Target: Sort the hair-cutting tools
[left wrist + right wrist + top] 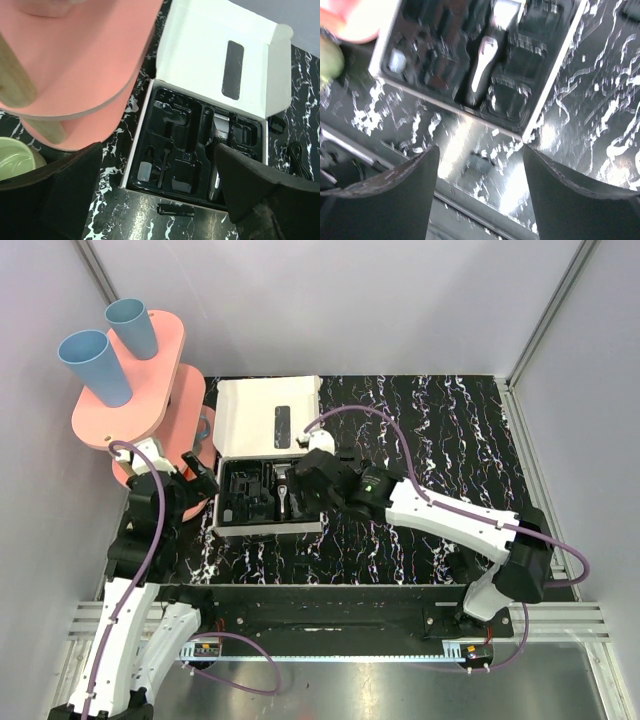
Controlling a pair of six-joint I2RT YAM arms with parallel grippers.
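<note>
White box [200, 45] stands open on the left half of the counter [450, 430], its lid folded back toward the rear edge. The black tray [172, 100] holds the clipper [218, 150] in a right-hand slot, long axis front to rear, grey head toward the lid. It also holds a small bottle [144, 171] and a brush [164, 157]. One comb attachment [277, 124] lies on the counter, right of the box. Right hand [480, 150]: fingers apart, empty, over the box's near edge. Left hand [159, 150]: wide apart, empty.

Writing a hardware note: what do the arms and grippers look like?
The left arm and right arm have white shells, black joints and a purple cable each. The left gripper and right gripper are black, with broad wedge-shaped fingers. A green light marks the right wrist.
</note>
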